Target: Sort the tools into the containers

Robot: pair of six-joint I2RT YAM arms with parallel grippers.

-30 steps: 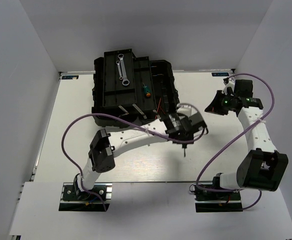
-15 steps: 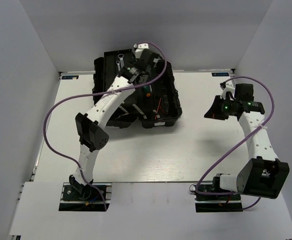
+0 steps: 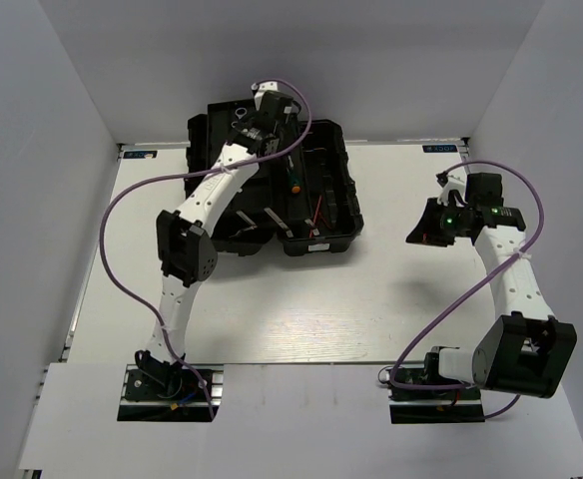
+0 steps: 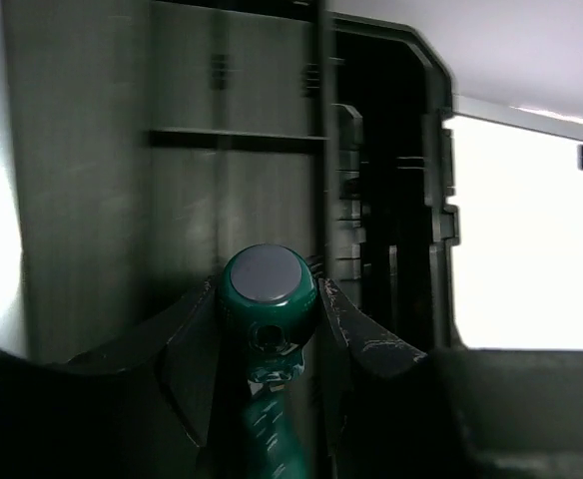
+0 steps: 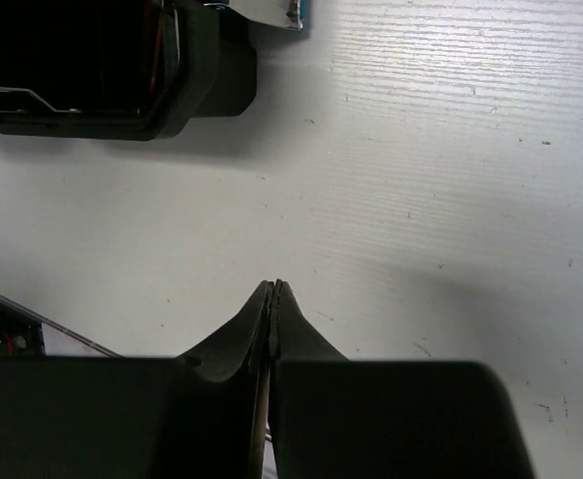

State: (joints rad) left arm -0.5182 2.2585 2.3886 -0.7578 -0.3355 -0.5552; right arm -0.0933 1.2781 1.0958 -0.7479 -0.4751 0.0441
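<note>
Left pincer [image 4: 269, 317] pinches a green screwdriver [image 4: 268, 281] over the black toolbox [image 3: 339, 215] — right pincer [image 5: 274, 291], pressed together, hangs above the white desk [image 5: 421, 150].

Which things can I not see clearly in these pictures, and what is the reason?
1. Top view: the left arm covers the rear of the toolbox, so what lies there is hidden.
2. Left wrist view: only the handle end of the screwdriver shows. The left end effector hides its tip, and the toolbox behind is blurred.
3. Right wrist view: the top edge cuts off most of the toolbox.
</note>
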